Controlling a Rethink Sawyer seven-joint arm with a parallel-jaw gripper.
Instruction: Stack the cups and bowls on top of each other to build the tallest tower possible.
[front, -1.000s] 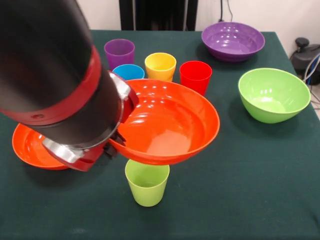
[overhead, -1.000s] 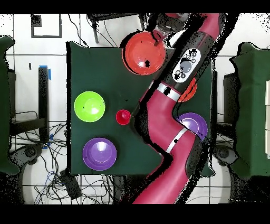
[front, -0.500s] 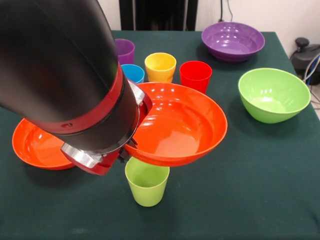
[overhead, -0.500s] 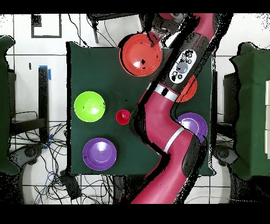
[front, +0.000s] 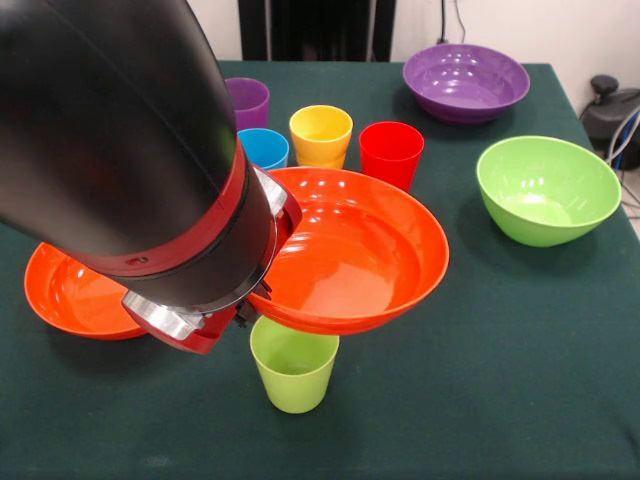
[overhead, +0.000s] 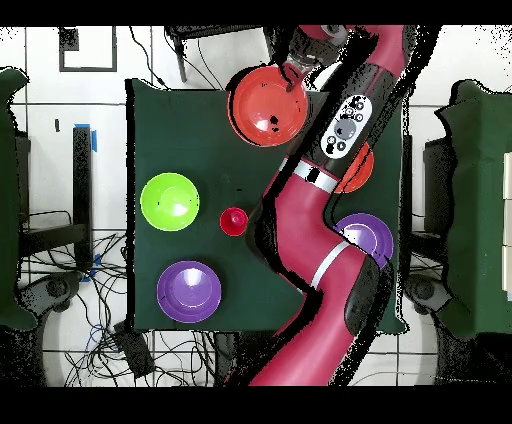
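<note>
My gripper (front: 252, 305) is shut on the left rim of a wide orange bowl (front: 350, 250) and is mostly hidden behind my arm. The bowl hangs slightly tilted just above the light green cup (front: 294, 365), which stands upright near the front edge; whether they touch is unclear. In the overhead view the gripper (overhead: 297, 70) holds the bowl (overhead: 265, 105), which hides the cup. The purple (front: 250, 100), blue (front: 262, 147), yellow (front: 320, 133) and red (front: 391, 152) cups stand behind the bowl.
A second orange bowl (front: 65, 290) lies at the left, partly under my arm. A light green bowl (front: 545, 190) sits at the right and a purple bowl (front: 465, 80) behind it. Another purple bowl (overhead: 368, 235) shows beside my arm in the overhead view.
My arm has barely moved the orange bowl, so it still hangs over the light green cup. Nothing else has moved.
</note>
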